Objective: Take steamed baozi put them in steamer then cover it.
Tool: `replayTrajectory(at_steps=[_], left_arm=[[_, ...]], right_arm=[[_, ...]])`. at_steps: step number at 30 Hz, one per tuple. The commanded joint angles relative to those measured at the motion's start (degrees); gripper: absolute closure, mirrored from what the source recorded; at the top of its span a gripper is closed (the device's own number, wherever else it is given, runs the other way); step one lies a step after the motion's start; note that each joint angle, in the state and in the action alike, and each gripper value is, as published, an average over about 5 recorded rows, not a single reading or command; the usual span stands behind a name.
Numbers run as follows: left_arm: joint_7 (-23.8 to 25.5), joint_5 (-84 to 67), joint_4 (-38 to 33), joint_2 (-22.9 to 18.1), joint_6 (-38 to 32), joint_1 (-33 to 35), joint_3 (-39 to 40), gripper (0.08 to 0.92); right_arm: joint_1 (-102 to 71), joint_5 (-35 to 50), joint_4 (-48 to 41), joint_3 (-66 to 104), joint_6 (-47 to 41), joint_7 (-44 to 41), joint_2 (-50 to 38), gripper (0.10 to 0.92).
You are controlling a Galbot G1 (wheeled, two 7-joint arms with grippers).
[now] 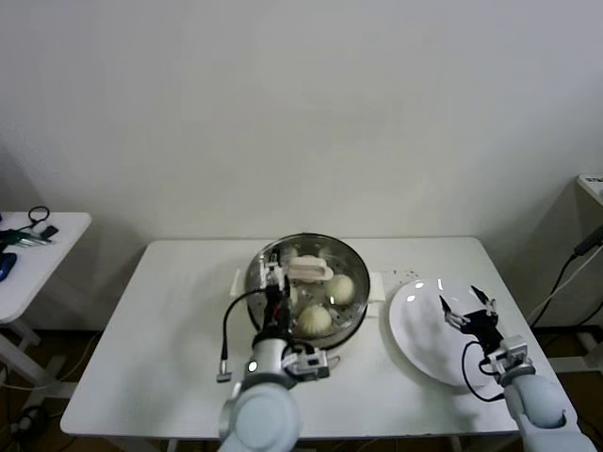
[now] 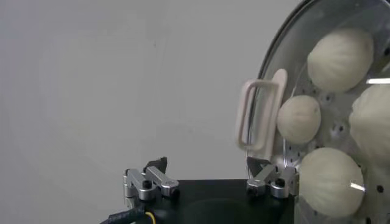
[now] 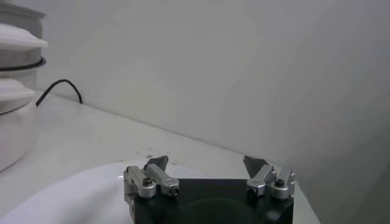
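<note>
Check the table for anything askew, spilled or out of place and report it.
Nothing stands out. The cover sits flat on the steamer with the baozi visible through the glass, and the white plate lies empty beside it. The left gripper is open over the steamer's left side; the right gripper is open above the plate.

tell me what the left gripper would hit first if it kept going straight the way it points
Likely the wall: the open left gripper points at it, past the cover's cream handle, baozi beneath. Depth is unclear.
</note>
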Motion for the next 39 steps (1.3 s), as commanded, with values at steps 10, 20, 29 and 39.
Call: replayTrajectory(at_steps=[10, 20, 29, 39], left_arm=[[-27.5, -63.1, -9.3, 9.1, -27.5, 18.1, -32.2, 0.177], [-25.3, -84.4, -3.2, -0.3, -44.8, 30.0, -45.6, 0.177], [-21.9, -86.4, 5.4, -3.1, -48.6, 28.5, -47.6, 0.177], [-20.4, -87.9, 6.0, -3.4, -47.5, 28.2, -47.2, 0.177]], right_arm=[[-5.1, 1.3, 6.5, 2.2, 0.8, 0.2, 2.6, 0.203], [-7.8, 3.1, 10.3, 2.4, 1.1, 0.2, 3.5, 0.203], [-8.1, 4.2, 10.9, 2.2, 1.9, 0.2, 3.1, 0.203], [-8.3, 5.0, 10.9, 2.2, 3.0, 0.3, 3.5, 0.203]])
